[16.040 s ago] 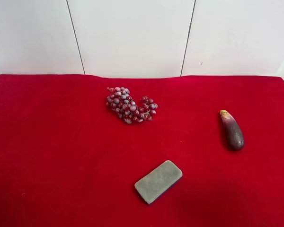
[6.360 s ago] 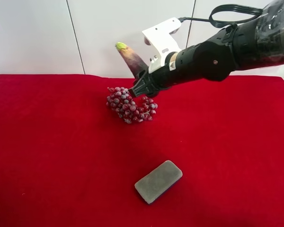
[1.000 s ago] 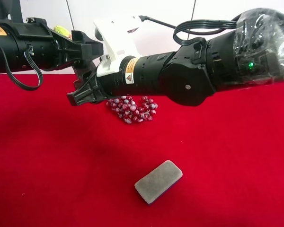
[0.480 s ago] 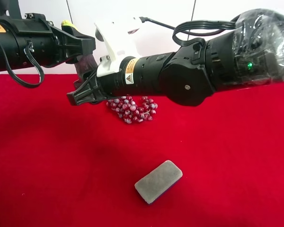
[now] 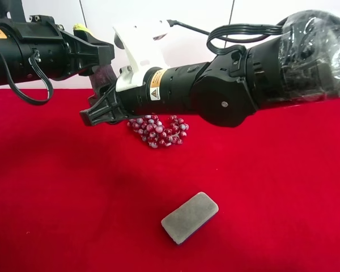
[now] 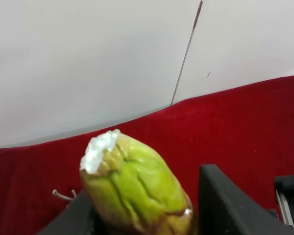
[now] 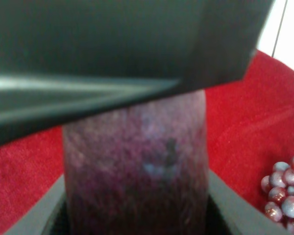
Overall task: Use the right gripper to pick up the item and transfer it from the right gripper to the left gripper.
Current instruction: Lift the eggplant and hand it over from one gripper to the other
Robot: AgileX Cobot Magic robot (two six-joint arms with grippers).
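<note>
The dark-purple eggplant (image 5: pixel 104 75) stands upright in the air, its yellowish-green stem end (image 6: pixel 137 186) on top. The right gripper (image 5: pixel 99 106), on the arm with the white wrist block, is shut on its lower part. In the right wrist view the purple body (image 7: pixel 137 161) sits between the right gripper's fingers (image 7: pixel 39 218). The left gripper (image 5: pixel 105 56), on the black arm with the looping cable, grips the upper part from the exterior high view's left. Its fingers (image 6: pixel 225 205) flank the stem end closely. Its dark finger (image 7: pixel 112 44) crosses the right wrist view.
A bunch of red-purple grapes (image 5: pixel 158 130) lies on the red cloth (image 5: pixel 272 187) just under the right arm and shows in the right wrist view (image 7: pixel 284 196). A flat grey block (image 5: pixel 189 217) lies nearer the front. A white wall stands behind.
Over the last second the left gripper closed on the eggplant's upper part. In the last half second nothing visibly moved. Earlier the right gripper lifted the eggplant from the cloth.
</note>
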